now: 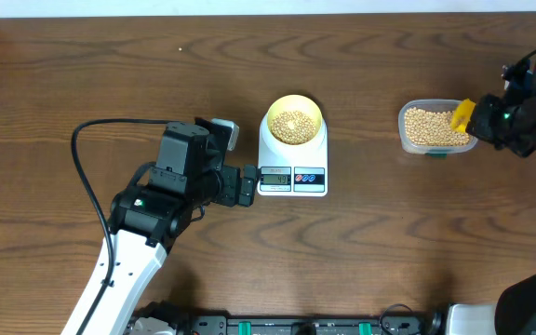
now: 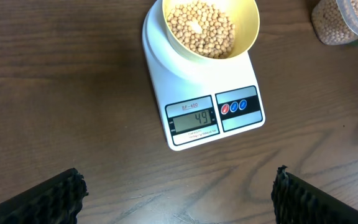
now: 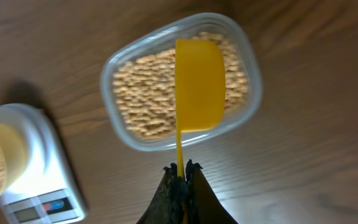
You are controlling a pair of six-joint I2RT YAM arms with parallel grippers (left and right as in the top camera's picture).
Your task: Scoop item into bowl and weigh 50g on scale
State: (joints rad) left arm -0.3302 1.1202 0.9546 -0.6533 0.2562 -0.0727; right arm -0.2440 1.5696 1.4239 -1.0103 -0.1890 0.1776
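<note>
Topping up: scale reads 49. Right gripper is clamped on scoop above tub at right. Next move probably needs only a few beans. Left gripper gapes wide, empty.

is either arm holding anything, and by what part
The right gripper holds the yellow scoop by the end of its handle. The left gripper is open, holding nothing.

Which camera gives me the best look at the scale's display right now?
Left wrist: the scale display faces the camera, sharp, and reads 49. Overhead shows it small, with hard-to-read digits. Right wrist catches it only blurred at the bottom frame edge.
</note>
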